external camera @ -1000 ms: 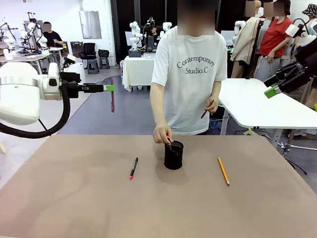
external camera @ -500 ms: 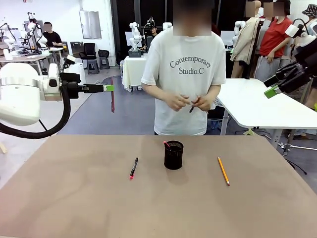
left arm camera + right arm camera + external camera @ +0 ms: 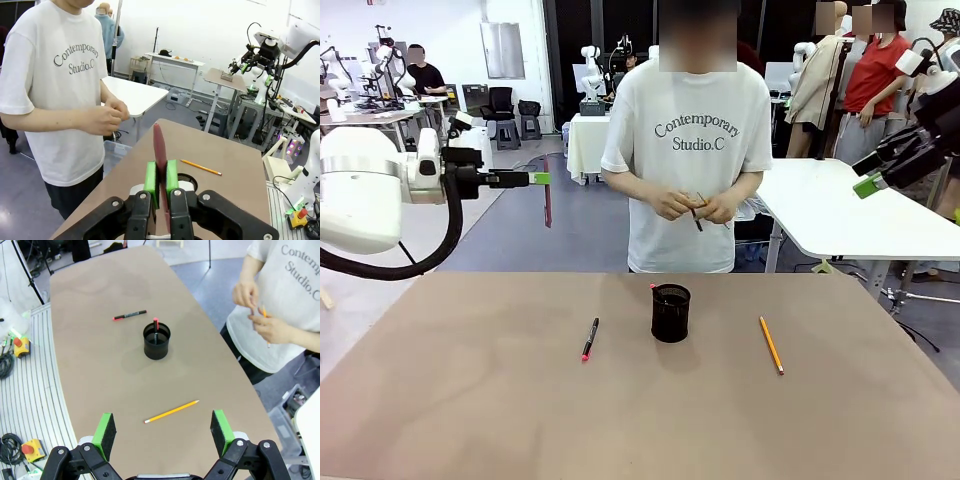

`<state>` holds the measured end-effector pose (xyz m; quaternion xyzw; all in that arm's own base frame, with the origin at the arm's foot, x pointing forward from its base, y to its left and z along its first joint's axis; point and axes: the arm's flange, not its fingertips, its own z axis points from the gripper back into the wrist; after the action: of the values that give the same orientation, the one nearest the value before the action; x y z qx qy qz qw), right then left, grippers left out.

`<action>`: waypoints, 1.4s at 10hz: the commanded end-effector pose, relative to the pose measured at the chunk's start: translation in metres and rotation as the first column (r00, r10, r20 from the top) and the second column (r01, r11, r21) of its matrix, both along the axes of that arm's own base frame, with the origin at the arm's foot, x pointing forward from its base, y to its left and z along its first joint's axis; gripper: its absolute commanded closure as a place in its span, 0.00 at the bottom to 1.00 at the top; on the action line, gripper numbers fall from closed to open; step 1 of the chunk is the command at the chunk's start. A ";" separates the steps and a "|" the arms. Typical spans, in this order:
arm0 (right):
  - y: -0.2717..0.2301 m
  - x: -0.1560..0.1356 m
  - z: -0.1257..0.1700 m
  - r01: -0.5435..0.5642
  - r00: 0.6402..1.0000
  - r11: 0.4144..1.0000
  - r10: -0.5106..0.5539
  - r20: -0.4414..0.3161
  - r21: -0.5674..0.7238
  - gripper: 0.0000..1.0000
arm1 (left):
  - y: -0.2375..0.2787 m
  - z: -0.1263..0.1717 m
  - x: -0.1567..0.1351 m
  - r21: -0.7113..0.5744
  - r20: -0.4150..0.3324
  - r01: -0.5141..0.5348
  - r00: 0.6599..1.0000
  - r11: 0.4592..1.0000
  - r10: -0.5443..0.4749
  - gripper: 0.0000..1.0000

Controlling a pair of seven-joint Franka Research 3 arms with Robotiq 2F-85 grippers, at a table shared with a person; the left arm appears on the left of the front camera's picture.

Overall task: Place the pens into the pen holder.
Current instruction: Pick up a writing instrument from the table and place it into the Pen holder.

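The left gripper (image 3: 538, 178) clamps the dark red pen (image 3: 547, 195) upright, the right gripper (image 3: 164, 426) gapes empty; a misaligned drop could catch the rim of the pen holder (image 3: 670, 313) and tip it

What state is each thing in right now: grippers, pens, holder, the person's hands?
Left gripper: shut on the dark red pen, raised off the table.
Right gripper: open, empty, raised.
Pen holder: upright on the table, one red-tipped pen inside.
Black pen: lying on the table, left of the holder.
Pencil: lying on the table, right of the holder.
Person's hands: together at the waist, holding a thin stick.
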<state>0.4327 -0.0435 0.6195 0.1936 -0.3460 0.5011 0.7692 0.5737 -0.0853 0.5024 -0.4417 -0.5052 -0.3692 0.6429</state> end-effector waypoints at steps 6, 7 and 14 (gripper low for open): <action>0.000 0.000 0.002 -0.003 1.000 1.000 0.003 0.004 0.000 0.00 | 0.000 0.002 -0.001 0.006 0.004 0.005 1.000 1.000 -0.005 1.00; 0.000 0.000 0.002 -0.003 1.000 1.000 0.003 0.004 0.000 0.00 | 0.000 0.002 -0.001 0.006 0.004 0.005 1.000 1.000 -0.005 1.00; 0.000 0.000 0.002 -0.003 1.000 1.000 0.003 0.004 0.000 0.00 | 0.000 0.002 -0.001 0.006 0.004 0.005 1.000 1.000 -0.005 1.00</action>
<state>0.4327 -0.0435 0.6195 0.1936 -0.3460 0.5011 0.7692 0.5737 -0.0853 0.5024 -0.4417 -0.5052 -0.3692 0.6429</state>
